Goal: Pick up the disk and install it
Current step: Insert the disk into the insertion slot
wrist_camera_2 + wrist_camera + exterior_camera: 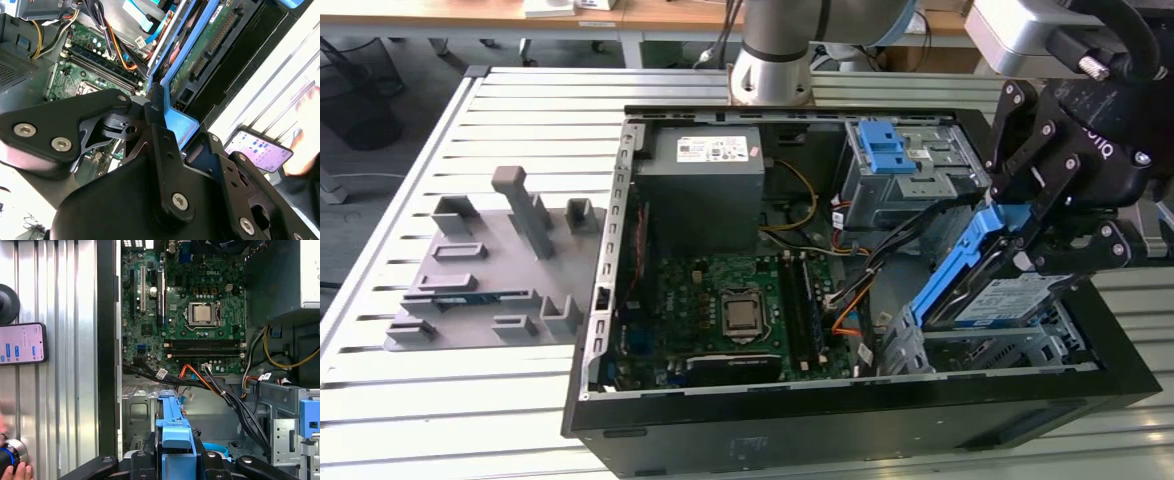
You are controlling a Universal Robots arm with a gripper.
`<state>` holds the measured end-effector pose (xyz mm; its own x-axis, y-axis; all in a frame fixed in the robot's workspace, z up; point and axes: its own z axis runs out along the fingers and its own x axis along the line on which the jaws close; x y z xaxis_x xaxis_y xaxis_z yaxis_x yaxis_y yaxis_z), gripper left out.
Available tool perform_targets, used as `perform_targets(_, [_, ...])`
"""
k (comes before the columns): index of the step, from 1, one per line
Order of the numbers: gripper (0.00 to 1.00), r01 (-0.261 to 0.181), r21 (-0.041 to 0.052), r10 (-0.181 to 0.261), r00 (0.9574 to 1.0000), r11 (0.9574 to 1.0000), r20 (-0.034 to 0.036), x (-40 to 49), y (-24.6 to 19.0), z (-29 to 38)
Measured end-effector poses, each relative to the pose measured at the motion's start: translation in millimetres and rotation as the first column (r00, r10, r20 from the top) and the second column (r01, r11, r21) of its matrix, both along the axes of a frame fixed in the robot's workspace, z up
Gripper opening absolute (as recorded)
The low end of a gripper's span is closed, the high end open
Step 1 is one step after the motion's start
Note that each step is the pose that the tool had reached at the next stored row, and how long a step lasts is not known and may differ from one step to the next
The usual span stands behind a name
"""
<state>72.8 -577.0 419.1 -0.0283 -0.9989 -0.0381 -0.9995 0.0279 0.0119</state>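
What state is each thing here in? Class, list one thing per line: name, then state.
disk: gripped, upright over the drive bay, not seated.
pincer: shut on the disk's blue rail.
computer case: lying on its side, panel off, open.
processor socket: no cooler fitted.
phone: lying flat, screen lit.

Wrist [1087, 130] pointing straight down, fingers [159, 132] clamping disk [1011, 296]
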Motion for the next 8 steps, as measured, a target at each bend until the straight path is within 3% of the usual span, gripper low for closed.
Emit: perform_targets(8, [0.36,0.000,0.0001,0.000,1.0000,1.0000,0.0000,0.0,0.0,-0.5])
